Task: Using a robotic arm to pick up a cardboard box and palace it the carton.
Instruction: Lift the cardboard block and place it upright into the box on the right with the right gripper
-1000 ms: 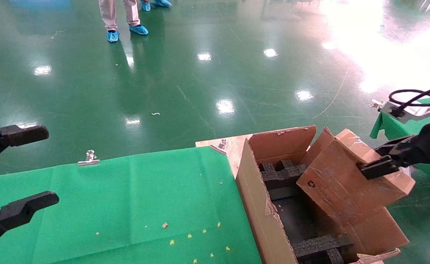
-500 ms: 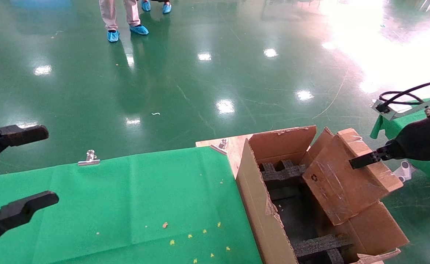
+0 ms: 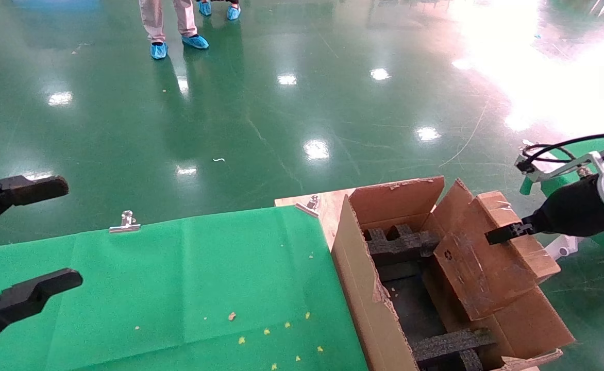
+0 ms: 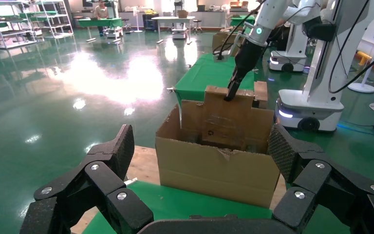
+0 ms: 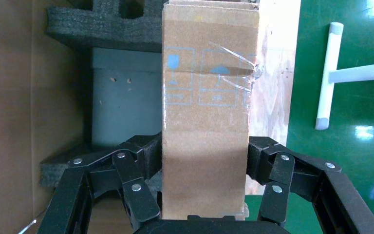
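A glossy green floor (image 3: pixel 291 103) is stretching behind a counter (image 3: pixel 178 288) draped in green cloth. At nine o'clock in the head view the left gripper (image 3: pixel 23 242) is hanging parked over the cloth, jaws spread wide. At four o'clock the carton (image 3: pixel 369 288) is sitting with black foam inserts (image 3: pixel 395 245) inside. At three o'clock the right gripper (image 5: pixel 204 170) is clamping its jaws on the cardboard box (image 3: pixel 482 268), tilting it over the carton's open top.

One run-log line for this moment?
right hand: grips cardboard box | box: tilted, partly in carton | left hand: open, idle over green cloth
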Tool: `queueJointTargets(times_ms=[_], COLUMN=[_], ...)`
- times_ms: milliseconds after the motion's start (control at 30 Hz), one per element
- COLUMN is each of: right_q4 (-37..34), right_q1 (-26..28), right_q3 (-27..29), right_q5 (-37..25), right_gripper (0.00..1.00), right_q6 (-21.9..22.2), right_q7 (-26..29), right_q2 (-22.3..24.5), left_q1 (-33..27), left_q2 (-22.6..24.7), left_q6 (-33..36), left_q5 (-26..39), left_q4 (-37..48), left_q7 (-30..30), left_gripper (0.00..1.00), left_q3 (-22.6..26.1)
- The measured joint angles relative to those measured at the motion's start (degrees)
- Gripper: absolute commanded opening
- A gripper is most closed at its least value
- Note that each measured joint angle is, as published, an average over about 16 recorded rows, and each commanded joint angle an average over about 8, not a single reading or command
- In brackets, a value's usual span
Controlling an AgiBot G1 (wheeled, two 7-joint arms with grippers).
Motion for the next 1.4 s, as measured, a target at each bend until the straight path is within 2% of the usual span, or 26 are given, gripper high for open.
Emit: queueJointTargets(times_ms=[267, 667, 1000, 1400], right_q4=[0.8, -1.3, -4.4, -8.5], right_q1=[-3.8, -10.5, -15.5, -20.4], right_q3=[-0.5, -0.1, 0.8, 2.4], right_q5=[0.1, 2.3, 4.8, 8.0], right_gripper=[0.0, 0.0, 0.0, 0.0], right_q6=[4.6, 9.0, 10.9, 11.2], right_q7=[2.1, 0.6, -1.7, -5.3], right_q2=[-0.2, -1.7, -3.3, -5.3], left_q1=[0.0, 0.0, 0.0, 0.0], left_q2=[0.0, 0.0, 0.0, 0.0], left_q6=[0.0, 0.0, 0.0, 0.0], left_q5=[0.0, 0.0, 0.0, 0.0], left_q4=[0.0, 0.0, 0.0, 0.0], left_q7=[0.0, 0.0, 0.0, 0.0], left_gripper=[1.0, 1.0, 1.0, 1.0], left_q3=[0.0, 0.0, 0.0, 0.0])
